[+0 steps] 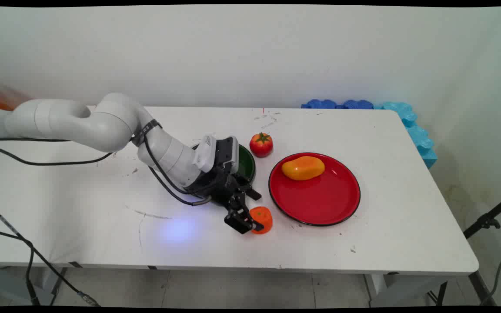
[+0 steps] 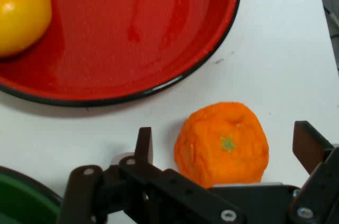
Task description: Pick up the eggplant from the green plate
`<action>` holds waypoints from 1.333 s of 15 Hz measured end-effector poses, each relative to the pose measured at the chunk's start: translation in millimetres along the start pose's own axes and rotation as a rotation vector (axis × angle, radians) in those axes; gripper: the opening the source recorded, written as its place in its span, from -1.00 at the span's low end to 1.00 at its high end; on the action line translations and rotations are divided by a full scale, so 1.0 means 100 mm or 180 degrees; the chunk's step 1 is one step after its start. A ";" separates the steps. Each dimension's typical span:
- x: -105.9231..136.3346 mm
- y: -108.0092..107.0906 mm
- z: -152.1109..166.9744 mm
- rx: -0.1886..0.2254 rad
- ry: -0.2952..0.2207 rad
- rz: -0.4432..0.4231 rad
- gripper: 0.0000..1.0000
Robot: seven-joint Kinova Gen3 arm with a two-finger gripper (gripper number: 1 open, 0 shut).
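You are sitting low over the bench [image 1: 363, 243] with the gripper [image 2: 222, 147] spread wide, its jaws standing open on either side of the orange [image 2: 222, 143] and gripping nothing; the fruit is lying on the bare bench just beside the near rim of the red plate [image 2: 159, 33]. In the hand view the orange is showing about midway between the two fingers, but I judge that an uneven closing could be nudging the fruit sideways and rolling it against the plate rim. The soft-looking, lumpy skin may also be slipping or squashing under a hard squeeze. The yellow mango [image 1: 303, 168] is resting on the plate, the tomato [image 1: 261, 144] is standing beyond it, and the green dish [image 1: 247, 163] is lying partly hidden under your wrist, where a careless swing could be clipping it.
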 end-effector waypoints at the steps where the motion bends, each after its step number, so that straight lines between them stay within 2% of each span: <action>1: 0.01 -0.01 -0.01 0.0001 0.0015 -0.0009 1.00; 4: 0.11 -0.04 -0.14 0.0004 0.0086 -0.0006 1.00; 9: 0.35 -0.19 -0.64 0.0078 0.0174 -0.0053 1.00; 14: 0.45 -0.45 -1.32 0.0339 0.0118 -0.0311 1.00; 17: 0.36 -0.59 -1.61 0.0546 0.0007 -0.0608 1.00; 20: 0.19 -0.66 -1.75 0.0731 -0.0138 -0.0981 1.00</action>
